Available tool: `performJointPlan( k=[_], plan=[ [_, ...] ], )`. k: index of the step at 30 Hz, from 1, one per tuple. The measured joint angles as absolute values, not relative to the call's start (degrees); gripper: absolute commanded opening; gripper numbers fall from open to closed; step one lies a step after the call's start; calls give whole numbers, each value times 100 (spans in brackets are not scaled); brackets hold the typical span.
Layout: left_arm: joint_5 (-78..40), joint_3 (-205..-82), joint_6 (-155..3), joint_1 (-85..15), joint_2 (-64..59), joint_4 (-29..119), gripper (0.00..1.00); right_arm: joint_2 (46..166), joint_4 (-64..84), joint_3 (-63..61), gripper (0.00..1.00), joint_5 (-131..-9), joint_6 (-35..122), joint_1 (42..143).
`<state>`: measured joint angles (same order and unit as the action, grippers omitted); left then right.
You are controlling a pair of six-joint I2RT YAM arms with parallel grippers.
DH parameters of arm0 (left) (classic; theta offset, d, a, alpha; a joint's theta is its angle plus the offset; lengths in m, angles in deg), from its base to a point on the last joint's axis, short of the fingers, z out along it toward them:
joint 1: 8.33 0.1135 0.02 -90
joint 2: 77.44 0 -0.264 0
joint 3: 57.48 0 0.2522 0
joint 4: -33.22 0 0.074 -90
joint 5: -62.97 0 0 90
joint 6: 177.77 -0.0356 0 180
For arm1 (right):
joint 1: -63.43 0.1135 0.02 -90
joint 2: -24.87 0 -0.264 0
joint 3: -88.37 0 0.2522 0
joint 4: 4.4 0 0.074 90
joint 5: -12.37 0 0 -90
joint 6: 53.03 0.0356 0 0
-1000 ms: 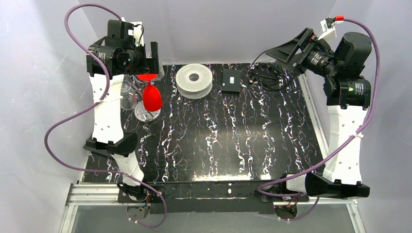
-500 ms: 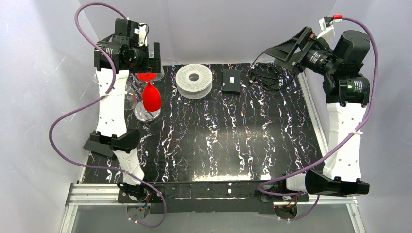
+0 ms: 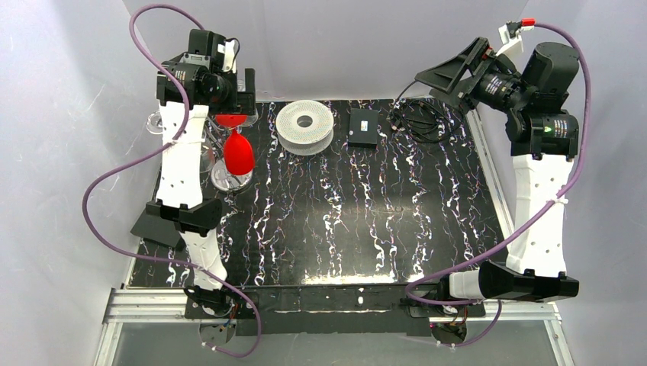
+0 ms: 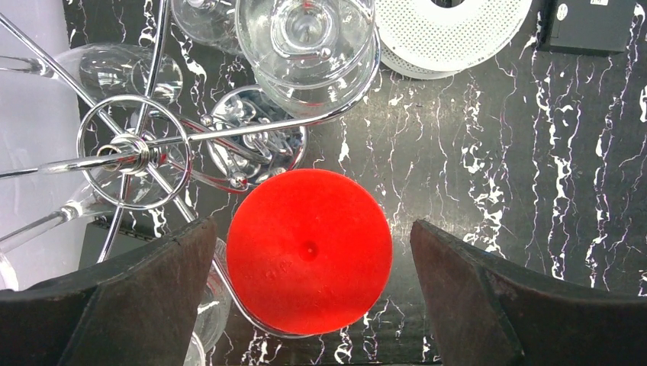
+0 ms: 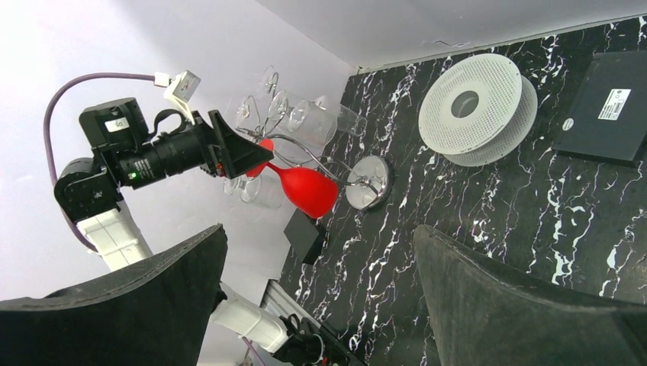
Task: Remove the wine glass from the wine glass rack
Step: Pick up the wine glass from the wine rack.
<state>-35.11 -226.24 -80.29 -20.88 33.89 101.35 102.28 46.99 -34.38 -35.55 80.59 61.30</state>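
Task stage barely begun: red wine glass (image 4: 309,250) hangs upside down, not yet lifted, on wine glass rack (image 4: 126,152) at far left of table (image 3: 343,229); left gripper (image 4: 313,286) hovers above its foot, jaws wide and empty; right gripper (image 5: 320,305), far right, likewise spread, holding nothing.

No writing can be made out anywhere. The black box (image 5: 589,131), lying at the far middle of the tabletop (image 5: 534,229), carries a white label (image 5: 610,104) with dark print too small to read. A small pale sticker (image 5: 118,126) on the left arm (image 5: 114,175) shows marks that stay blurred and illegible.
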Motion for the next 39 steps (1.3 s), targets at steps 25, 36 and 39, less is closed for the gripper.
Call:
performJointPlan(
  k=[25, 36, 39],
  plan=[
    [-3712, -22530, -8024, -2088, 3424, 10139, 94, 10521, 4694, -3591, 100, -3483, 8164, 6130],
    [-3708, -22530, -8011, -2136, 3429, 10141, 86, 10556, 4697, -3631, 100, -3435, 8175, 6130],
    [-3708, -22530, -8009, -2145, 3429, 10141, 83, 10556, 4697, -3631, 100, -3435, 8175, 6130]
  ],
)
